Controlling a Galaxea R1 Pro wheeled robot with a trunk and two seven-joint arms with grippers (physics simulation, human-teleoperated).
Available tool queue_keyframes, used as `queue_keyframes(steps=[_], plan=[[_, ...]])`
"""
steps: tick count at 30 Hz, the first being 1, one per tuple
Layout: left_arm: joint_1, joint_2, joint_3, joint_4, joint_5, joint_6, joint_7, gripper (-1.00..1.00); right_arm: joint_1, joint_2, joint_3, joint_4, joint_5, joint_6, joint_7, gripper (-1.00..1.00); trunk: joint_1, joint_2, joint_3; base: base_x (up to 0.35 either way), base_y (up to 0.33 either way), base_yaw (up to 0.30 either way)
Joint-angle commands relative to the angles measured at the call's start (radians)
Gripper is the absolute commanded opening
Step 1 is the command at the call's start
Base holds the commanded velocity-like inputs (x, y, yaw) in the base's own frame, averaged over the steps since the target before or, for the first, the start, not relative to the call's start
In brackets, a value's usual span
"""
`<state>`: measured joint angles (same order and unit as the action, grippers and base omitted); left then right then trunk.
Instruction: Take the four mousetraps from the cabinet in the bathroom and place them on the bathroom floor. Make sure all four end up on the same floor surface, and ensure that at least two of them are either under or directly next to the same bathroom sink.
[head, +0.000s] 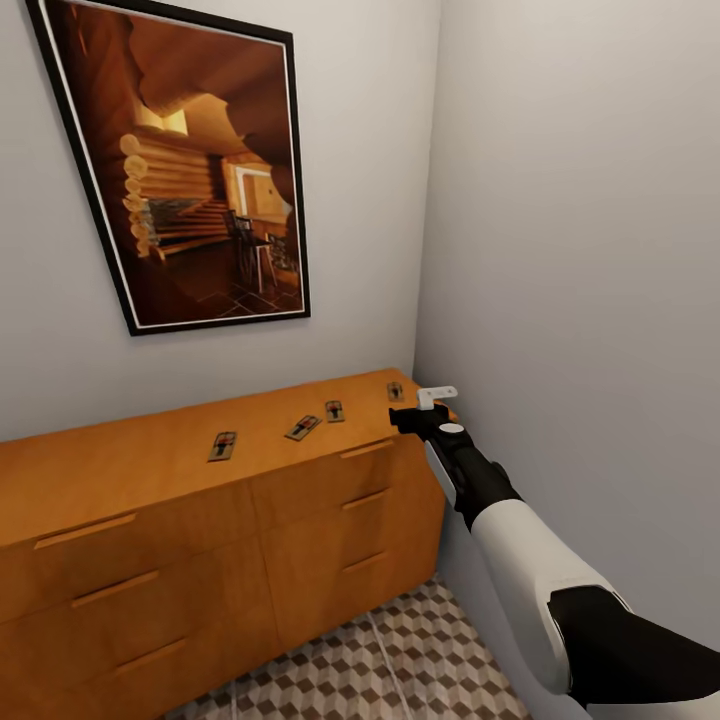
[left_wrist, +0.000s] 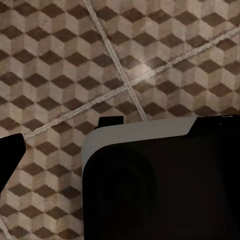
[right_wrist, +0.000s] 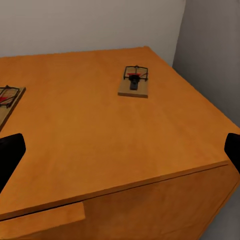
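Right hand (head: 412, 420) fingers apart at cabinet (head: 200, 520) corner, four mousetraps (head: 222, 446) on top

The cabinet (head: 200, 520) is cut off at the head view's left and bottom edges, so its full width can't be seen. The trap (right_wrist: 7, 102) at the right wrist view's edge is only partly shown. Much of the floor (left_wrist: 100, 60) is blocked by a dark housing (left_wrist: 160, 185).
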<state>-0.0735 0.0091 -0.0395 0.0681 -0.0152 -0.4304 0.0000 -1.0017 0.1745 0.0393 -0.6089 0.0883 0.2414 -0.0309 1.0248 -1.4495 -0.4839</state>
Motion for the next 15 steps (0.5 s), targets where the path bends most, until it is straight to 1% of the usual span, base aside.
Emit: queue_keyframes(steps=[1,6,12,15], plan=[[-0.002,0.0,-0.003,0.004,-0.001,-0.007,0.0,1.0,0.0,0.0,0.002,-0.001,0.009,0.007,-0.003,1.0,0.0,-0.001,-0.001,0.13,0.0,0.0],[-0.002,0.0,-0.003,0.005,0.0,-0.005,0.0,1.0,0.0,0.0,0.003,0.001,0.01,0.007,-0.004,1.0,0.0,-0.001,-0.001,0.089,0.0,0.0],[-0.002,0.004,-0.003,0.005,0.0,-0.003,0.001,1.0,0.0,0.0,0.003,0.002,0.01,0.008,-0.004,1.0,0.0,-0.001,-0.001,0.023,0.0,0.0],[-0.002,0.011,-0.003,0.005,-0.001,-0.003,0.001,1.0,0.0,0.0,0.003,0.002,0.01,0.008,-0.004,1.0,0.0,-0.001,-0.001,0.008,0.0,0.0]])
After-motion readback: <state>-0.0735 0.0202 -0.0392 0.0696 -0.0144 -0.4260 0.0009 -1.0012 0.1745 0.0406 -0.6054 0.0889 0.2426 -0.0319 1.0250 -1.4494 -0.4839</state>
